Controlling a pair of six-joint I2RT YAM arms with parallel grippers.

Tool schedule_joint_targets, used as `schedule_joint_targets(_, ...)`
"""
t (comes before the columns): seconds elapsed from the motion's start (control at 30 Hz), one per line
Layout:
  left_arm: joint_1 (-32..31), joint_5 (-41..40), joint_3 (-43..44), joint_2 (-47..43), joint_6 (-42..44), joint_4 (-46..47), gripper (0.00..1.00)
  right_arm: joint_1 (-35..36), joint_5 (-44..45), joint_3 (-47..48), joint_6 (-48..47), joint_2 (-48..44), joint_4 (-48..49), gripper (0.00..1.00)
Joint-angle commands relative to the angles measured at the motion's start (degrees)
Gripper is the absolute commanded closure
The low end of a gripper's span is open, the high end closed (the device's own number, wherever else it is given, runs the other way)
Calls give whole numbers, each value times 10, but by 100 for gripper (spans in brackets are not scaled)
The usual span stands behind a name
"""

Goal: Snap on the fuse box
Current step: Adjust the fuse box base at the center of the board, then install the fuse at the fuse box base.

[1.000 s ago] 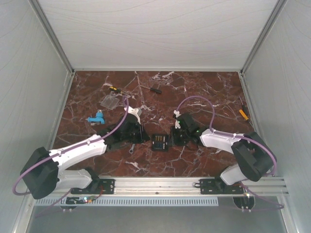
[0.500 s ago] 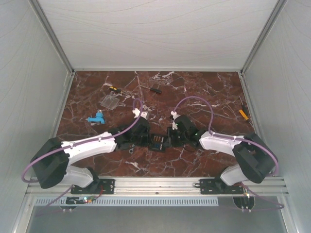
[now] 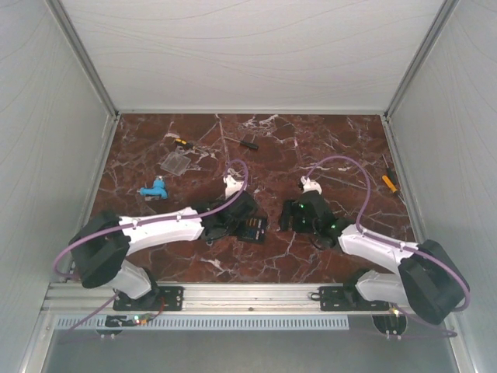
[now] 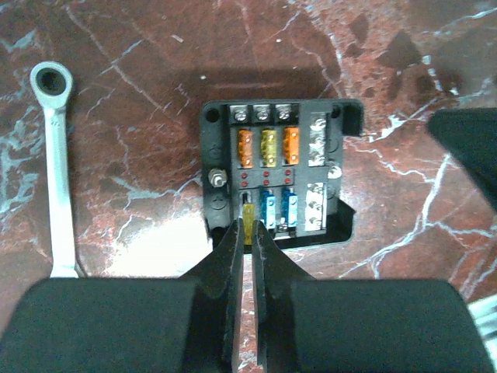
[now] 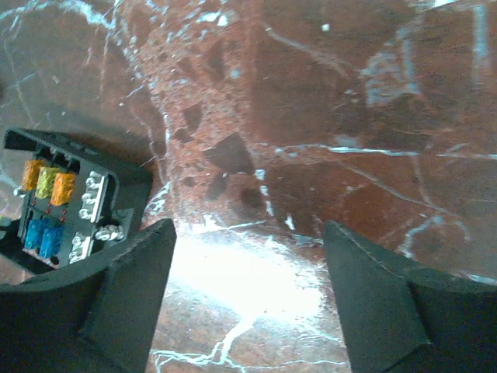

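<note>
Two arms sit low over the marble table (image 3: 326,148); the fuse box (image 3: 255,228) lies flat near the table's centre, uncovered, fuses showing. From the top view I log the left gripper (image 4: 248,233) at the box's 9 o'clock, clenched on a yellow fuse (image 4: 248,221); the fuse's tip meets the box's 6 o'clock row, just beside two blue fuses (image 4: 278,206). A wrench (image 4: 54,155) lies apart at 9 o'clock. The right gripper (image 5: 248,233) is released, jaws wide over bare marble; the box sits off at its 9 o'clock, untouched.

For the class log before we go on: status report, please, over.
Left gripper shut on yellow fuse at fuse box. Right gripper open, off the box. Wrench beside box, not blocking.
</note>
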Motion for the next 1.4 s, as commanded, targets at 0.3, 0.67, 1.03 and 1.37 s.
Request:
schedule_joint_targets(0.3,-37,-85,9,23,-46,8,100,-31,70,-50,9,-66,51,10)
schedule_joint_targets(0.67,-39,-96,0,44,-49,18,100,-35,52,-51,7,-56,60,8)
schedule_joint_targets(1.03,-45,-96,-16,41,-27,47,100,-39,41,-48,5,-43,64,8)
schedule_joint_targets(1.37,-45,-86,-18,55,2,69,100,-42,26,-46,3,-30,70,7)
